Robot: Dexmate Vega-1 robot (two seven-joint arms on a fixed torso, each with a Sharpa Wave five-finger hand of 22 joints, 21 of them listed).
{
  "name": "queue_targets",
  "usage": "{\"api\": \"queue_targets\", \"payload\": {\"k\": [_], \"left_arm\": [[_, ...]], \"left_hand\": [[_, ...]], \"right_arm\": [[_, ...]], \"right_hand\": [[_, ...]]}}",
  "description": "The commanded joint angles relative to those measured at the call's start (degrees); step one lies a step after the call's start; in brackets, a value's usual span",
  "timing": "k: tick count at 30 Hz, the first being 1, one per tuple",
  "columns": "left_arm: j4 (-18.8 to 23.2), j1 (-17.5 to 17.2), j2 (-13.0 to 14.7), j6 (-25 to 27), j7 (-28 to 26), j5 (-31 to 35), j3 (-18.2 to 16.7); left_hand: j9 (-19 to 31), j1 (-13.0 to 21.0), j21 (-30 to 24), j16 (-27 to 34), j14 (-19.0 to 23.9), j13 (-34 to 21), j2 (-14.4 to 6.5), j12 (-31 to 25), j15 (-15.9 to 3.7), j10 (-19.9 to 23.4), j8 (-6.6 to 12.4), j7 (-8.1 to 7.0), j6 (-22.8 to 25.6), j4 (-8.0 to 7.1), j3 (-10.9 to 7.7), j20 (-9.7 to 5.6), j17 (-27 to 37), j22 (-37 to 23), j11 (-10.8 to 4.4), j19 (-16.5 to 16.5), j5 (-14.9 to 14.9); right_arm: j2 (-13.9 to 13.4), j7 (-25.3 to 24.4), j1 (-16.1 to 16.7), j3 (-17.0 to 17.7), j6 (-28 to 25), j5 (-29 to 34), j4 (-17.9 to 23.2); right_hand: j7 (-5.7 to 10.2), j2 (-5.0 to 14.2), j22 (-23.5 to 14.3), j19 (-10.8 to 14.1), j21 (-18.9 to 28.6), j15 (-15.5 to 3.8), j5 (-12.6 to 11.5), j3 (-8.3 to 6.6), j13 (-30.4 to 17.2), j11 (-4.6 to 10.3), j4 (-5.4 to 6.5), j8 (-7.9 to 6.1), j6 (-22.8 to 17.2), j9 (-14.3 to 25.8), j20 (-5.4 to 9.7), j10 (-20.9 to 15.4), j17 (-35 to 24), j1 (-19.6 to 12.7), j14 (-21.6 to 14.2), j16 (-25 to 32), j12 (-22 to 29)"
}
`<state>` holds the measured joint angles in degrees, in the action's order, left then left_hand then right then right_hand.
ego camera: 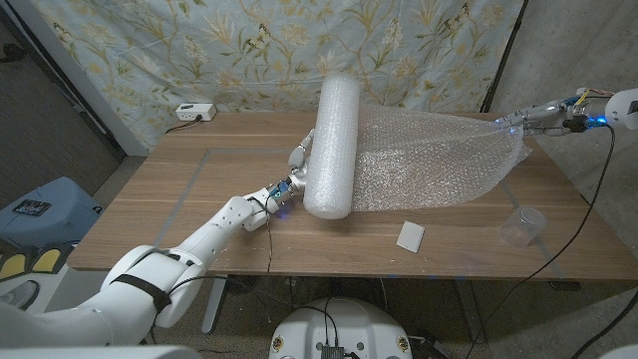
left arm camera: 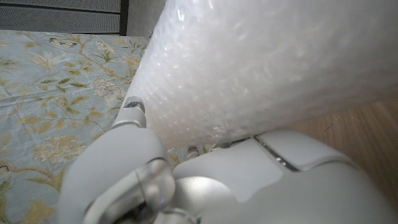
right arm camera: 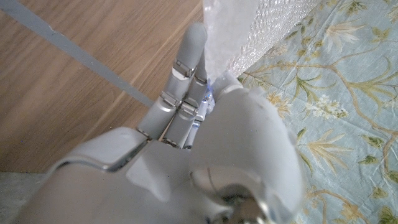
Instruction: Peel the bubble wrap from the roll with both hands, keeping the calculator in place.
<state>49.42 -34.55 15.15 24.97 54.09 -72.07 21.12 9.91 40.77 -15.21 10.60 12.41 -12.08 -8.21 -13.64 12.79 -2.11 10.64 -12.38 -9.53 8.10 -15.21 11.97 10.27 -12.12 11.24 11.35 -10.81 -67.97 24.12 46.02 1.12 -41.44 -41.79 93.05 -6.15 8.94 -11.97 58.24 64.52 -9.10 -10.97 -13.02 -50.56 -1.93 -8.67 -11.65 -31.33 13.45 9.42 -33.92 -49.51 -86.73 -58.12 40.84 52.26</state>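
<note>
The left hand (ego camera: 297, 170) presses against the left side of the bubble wrap roll (ego camera: 334, 145), which lies mid-table running near to far; whether its fingers close around the roll I cannot tell. To the right, a pulled-out sheet (ego camera: 439, 160) stretches to the right hand (ego camera: 543, 117), which pinches its far-right end. A calculator (ego camera: 410, 236) lies near the front edge, just below the sheet. Pulling steadily rightward, with the sheet held high, should avoid disturbing it.

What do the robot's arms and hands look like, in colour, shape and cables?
Both arms have smooth, rounded white shells. The left arm has a black band near the shoulder and a thin black cable. The left hand and right hand have silver-grey jointed fingers; small blue lights glow at both wrists. A black cable hangs from the right arm.
</note>
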Motion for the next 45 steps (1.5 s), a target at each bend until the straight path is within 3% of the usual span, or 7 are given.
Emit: {"api": "queue_targets", "payload": {"k": [1,3,5,7,10,12,45], "left_arm": [[17.23,-11.53,2.65,0.04,-17.74,-6.01,-6.08],[20.15,-13.77,1.81,-0.85,-22.68,-7.38,-7.65],[22.86,-15.57,1.25,-1.98,-27.07,-7.86,-8.68],[24.50,-16.71,0.84,-2.64,-29.98,-8.30,-9.43],[26.82,-18.35,0.24,-3.41,-34.45,-9.12,-10.65],[26.93,-18.64,0.30,-3.26,-34.85,-9.45,-10.98],[19.73,-14.62,2.20,1.05,-27.70,-10.97,-11.43]], "left_hand": [[0.29,5.34,-3.12,3.59,14.98,-1.97,-0.90,-6.42,-3.32,15.24,1.50,-0.01,10.14,1.43,-5.51,0.33,0.49,-0.54,-3.00,6.36,-0.87],[0.47,8.68,-6.46,6.19,25.46,-3.49,-0.96,-10.69,-10.10,26.97,3.26,1.50,20.81,1.41,-9.34,-0.65,0.71,-0.55,-8.17,13.00,-1.13],[0.60,11.29,-8.86,9.45,34.57,-4.74,-0.99,-14.18,-16.02,37.08,4.51,2.67,28.31,1.70,-11.45,-4.42,1.28,-0.46,-13.66,17.02,-1.25],[0.72,14.06,-10.41,12.23,41.15,-5.76,-1.05,-16.18,-20.43,43.21,5.94,4.31,34.61,2.24,-12.85,-7.10,1.91,-0.42,-15.94,19.07,-1.38],[0.83,17.82,-12.24,15.42,48.63,-7.60,-0.97,-19.32,-24.40,50.56,7.49,6.50,41.69,2.62,-14.14,-9.83,2.80,-0.48,-19.69,20.89,-1.44],[0.86,19.66,-12.99,16.22,50.70,-8.38,-0.89,-20.57,-25.25,52.61,7.66,6.49,43.41,2.86,-14.58,-10.73,3.18,-0.54,-20.65,21.67,-1.50],[0.96,20.37,-14.05,15.53,51.02,-10.56,-0.49,-21.37,-25.21,52.14,6.09,6.11,44.12,1.31,-14.22,-10.22,3.92,-0.65,-20.84,19.94,-1.20]], "right_arm": [[0.78,0.40,-0.87,-0.62,-1.02,0.59,1.16],[0.88,0.50,-1.30,-1.07,-1.17,0.69,1.25],[0.91,0.52,-1.62,-1.47,-1.34,0.81,1.41],[0.99,0.57,-1.82,-1.72,-1.43,0.80,1.52],[1.10,0.59,-2.13,-2.19,-1.57,0.83,1.63],[1.24,0.45,-2.22,-2.35,-1.64,0.79,1.70],[5.58,-1.05,-10.80,-12.40,-5.73,0.10,5.01]], "right_hand": [[-0.01,0.13,-0.03,-1.66,0.54,-3.60,-0.22,-0.13,-0.30,-0.16,-0.15,0.16,-0.43,0.16,3.73,0.10,-0.14,-0.56,-0.36,-0.27,-0.04],[-0.02,0.17,-0.02,-1.70,0.60,-3.59,-0.23,-0.13,-0.24,-0.17,-0.10,0.16,-0.44,0.16,3.72,0.08,-0.14,-0.52,-0.39,-0.28,-0.09],[0.01,0.16,0.00,-1.74,0.68,-3.58,-0.23,-0.13,-0.28,-0.13,-0.11,0.17,-0.42,0.16,3.72,0.11,-0.13,-0.52,-0.36,-0.32,-0.11],[0.04,0.18,0.02,-1.78,0.76,-3.60,-0.24,-0.13,-0.27,-0.12,-0.09,0.19,-0.40,0.16,3.73,0.12,-0.10,-0.50,-0.36,-0.35,-0.15],[0.03,0.18,0.05,-1.85,0.86,-3.58,-0.24,-0.13,-0.29,-0.13,-0.08,0.20,-0.37,0.16,3.73,0.13,-0.12,-0.51,-0.37,-0.34,-0.19],[0.03,0.18,0.07,-1.89,0.93,-3.60,-0.25,-0.13,-0.41,-0.15,-0.09,0.21,-0.35,0.17,3.73,0.21,-0.22,-0.51,-0.48,-0.25,-0.18],[0.24,0.19,0.33,-2.53,2.17,-3.68,-0.41,-0.19,-0.57,0.15,-0.06,0.27,-0.27,0.19,3.71,0.28,-0.01,-0.39,-0.50,-0.62,-0.68]]}}
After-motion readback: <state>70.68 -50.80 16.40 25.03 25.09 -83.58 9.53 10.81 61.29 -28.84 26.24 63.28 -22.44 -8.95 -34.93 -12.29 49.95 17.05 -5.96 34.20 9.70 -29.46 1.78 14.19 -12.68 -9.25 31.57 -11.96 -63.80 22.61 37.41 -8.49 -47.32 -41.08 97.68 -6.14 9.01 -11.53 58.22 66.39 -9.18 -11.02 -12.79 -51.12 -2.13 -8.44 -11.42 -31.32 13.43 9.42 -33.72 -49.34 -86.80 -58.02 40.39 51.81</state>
